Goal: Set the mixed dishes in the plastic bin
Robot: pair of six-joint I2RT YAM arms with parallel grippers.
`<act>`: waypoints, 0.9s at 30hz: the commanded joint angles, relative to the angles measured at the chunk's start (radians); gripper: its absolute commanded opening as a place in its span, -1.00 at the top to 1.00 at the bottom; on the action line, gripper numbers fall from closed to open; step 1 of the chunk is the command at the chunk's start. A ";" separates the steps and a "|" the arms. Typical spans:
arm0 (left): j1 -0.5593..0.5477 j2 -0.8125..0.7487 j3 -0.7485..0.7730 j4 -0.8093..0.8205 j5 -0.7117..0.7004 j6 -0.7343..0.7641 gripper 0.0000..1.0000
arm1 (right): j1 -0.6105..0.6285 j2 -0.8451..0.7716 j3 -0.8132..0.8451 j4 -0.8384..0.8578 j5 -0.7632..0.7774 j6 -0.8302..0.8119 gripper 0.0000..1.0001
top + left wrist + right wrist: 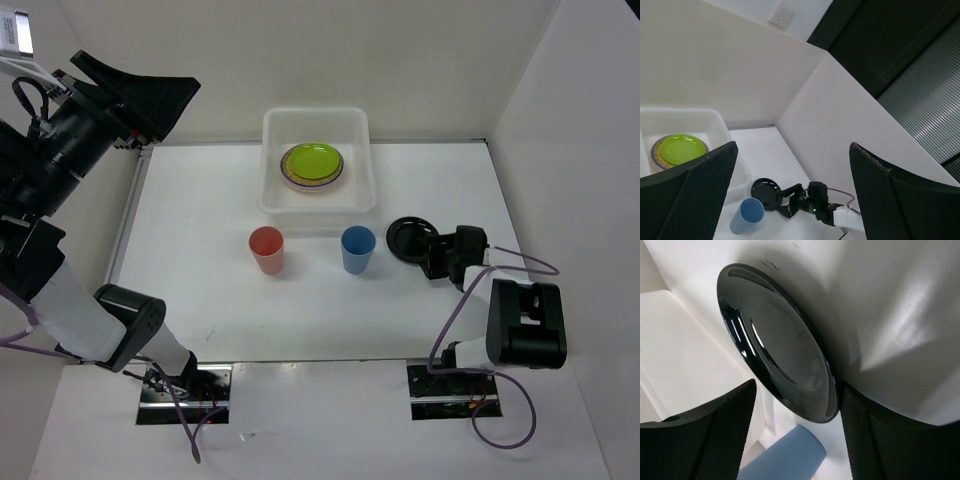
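Note:
The plastic bin (315, 116) stands at the back centre and holds a stack of plates with the lime green plate (311, 160) on top; lilac and tan rims show under it. The red cup (266, 249) and blue cup (357, 248) stand upright on the table in front of the bin. The black plate (406, 238) lies to the right of the blue cup. My right gripper (426, 249) is open, its fingers straddling the plate's (775, 340) near edge, one finger touching the rim. My left gripper (165, 95) is open and empty, raised high at the far left.
White walls enclose the table at the back and on the right (560, 150). In the left wrist view the bin (720, 125), green plate (682, 147), blue cup (747, 215) and black plate (765, 192) lie far below. The blue cup (785, 457) stands just left of the black plate.

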 commanded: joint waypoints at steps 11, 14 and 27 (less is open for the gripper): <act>0.004 -0.060 0.005 -0.054 -0.098 0.049 -0.99 | -0.006 0.168 0.131 0.064 0.001 -0.021 0.52; 0.004 -0.070 -0.015 -0.045 -0.098 0.049 -0.99 | -0.006 0.168 0.140 0.064 0.001 -0.021 0.66; 0.004 -0.070 -0.065 -0.045 -0.065 0.049 -0.99 | -0.017 0.108 0.149 0.009 -0.020 -0.087 1.00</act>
